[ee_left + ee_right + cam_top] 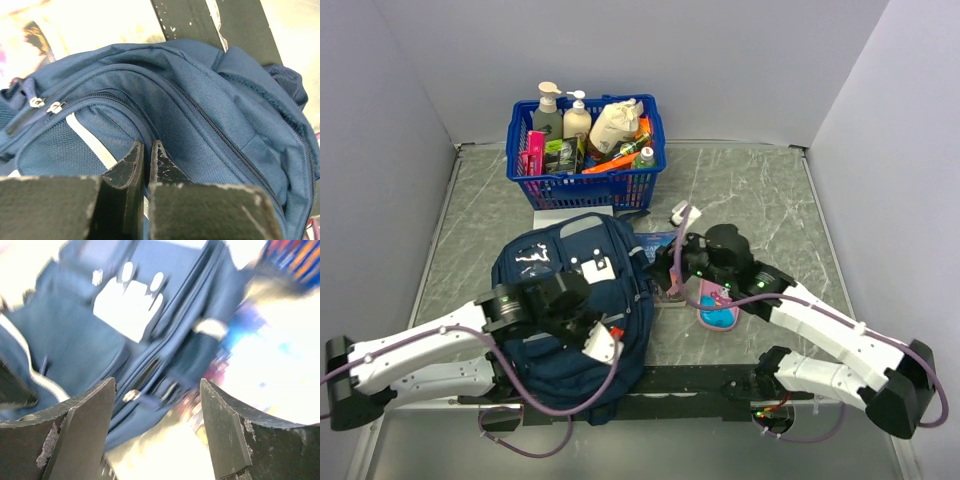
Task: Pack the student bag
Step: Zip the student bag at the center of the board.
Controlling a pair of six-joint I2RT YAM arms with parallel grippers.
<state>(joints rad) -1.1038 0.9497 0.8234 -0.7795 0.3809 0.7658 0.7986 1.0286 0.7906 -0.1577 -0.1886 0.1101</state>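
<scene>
The student bag (565,295), a navy backpack with white patches, lies flat at the front left of the table. My left gripper (600,335) is over its near right part. In the left wrist view the gripper (146,145) is shut, with only a thin slit between the fingers. Its tips are pressed into a fold of the bag's fabric (210,115) beside a closed zipper and the pale stripe (90,142). My right gripper (670,268) is at the bag's right edge. In the blurred right wrist view it (157,382) is open and empty, with the bag's side and a metal zipper pull (131,395) between the fingers.
A blue mesh basket (585,185) with bottles and packets stands at the back. A blue flat item (655,243) and a pink and blue item (718,308) lie right of the bag. A black rail (700,378) runs along the near edge.
</scene>
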